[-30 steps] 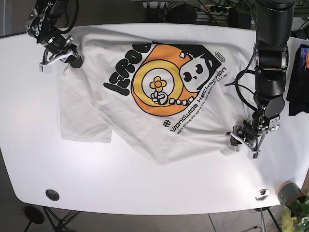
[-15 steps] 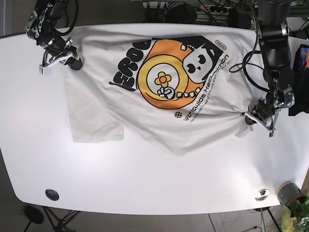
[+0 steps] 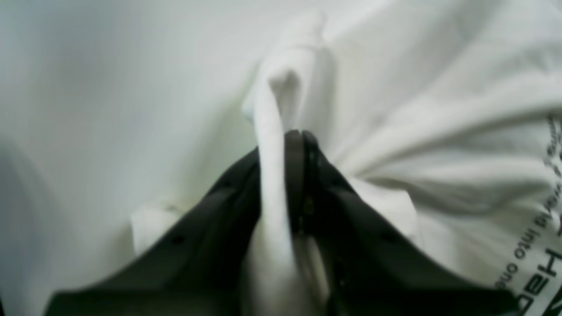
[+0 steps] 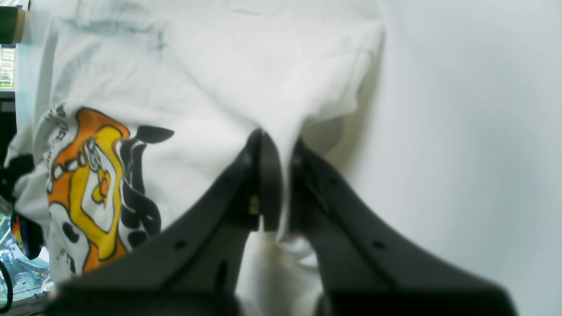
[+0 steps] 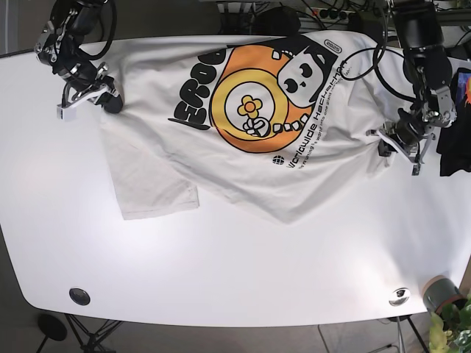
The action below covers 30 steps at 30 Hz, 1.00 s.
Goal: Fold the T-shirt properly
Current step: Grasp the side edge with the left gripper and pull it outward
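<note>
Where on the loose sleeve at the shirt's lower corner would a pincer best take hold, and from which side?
Take the sleeve at its free hem corner, coming from the bare table below it: that edge lies flat, clear of the T-shirt body.

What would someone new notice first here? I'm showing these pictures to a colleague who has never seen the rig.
The white T-shirt, spread crookedly over the far half of the white table, with its big orange and black cartoon print facing up. Next, the two arms at opposite edges: the right gripper and left gripper each pinch bunched fabric.
</note>
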{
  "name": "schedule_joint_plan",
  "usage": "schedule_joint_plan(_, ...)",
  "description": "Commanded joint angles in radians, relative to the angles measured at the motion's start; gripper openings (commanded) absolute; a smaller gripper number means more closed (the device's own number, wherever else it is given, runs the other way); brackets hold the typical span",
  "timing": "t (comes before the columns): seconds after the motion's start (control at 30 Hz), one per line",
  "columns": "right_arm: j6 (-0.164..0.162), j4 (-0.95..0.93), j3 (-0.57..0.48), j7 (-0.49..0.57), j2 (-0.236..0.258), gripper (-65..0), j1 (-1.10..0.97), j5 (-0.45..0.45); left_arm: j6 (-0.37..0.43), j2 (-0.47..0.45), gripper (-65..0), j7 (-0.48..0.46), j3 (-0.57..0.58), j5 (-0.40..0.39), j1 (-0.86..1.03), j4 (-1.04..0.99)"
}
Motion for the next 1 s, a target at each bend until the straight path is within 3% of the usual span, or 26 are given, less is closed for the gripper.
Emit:
schedule_joint_plan(0.0, 0.009, 0.021, 0.002, 0.015, 0.013, -62.8, 0.004, 0.018, -0.002, -0.02, -65.0, -0.02, -0.008, -0.012, 0.004, 0.052)
schedule_joint_plan(0.07, 0.009, 0.021, 0.002, 0.015, 0.013, -62.8, 0.004, 0.018, -0.004, -0.02, -64.2, -0.012, -0.008, -0.012, 0.016, 0.067)
schedule_joint_plan(0.33, 0.009, 0.021, 0.0, 0.015, 0.013, -62.8, 0.004, 0.018, -0.004, -0.02, -30.8, 0.032, -0.032, -0.024, 0.015, 0.127)
schedule_joint_plan(0.5, 0.009, 0.021, 0.0, 0.015, 0.013, -62.8, 0.004, 0.018, -0.004, -0.022, -18.1, 0.063, -0.121, -0.113, 0.029, 0.187)
schedule_joint_plan(0.67, 0.011, 0.021, 0.0, 0.015, 0.013, -62.8, 0.004, 0.018, -0.004, -0.023, -16.9, 0.074, -0.176, -0.141, 0.001, 0.182)
schedule_joint_plan(0.97, 0.011, 0.021, 0.0, 0.015, 0.011, -62.8, 0.004, 0.018, -0.004, -0.028, -16.8, 0.08, -0.158, -0.11, -0.125, 0.031)
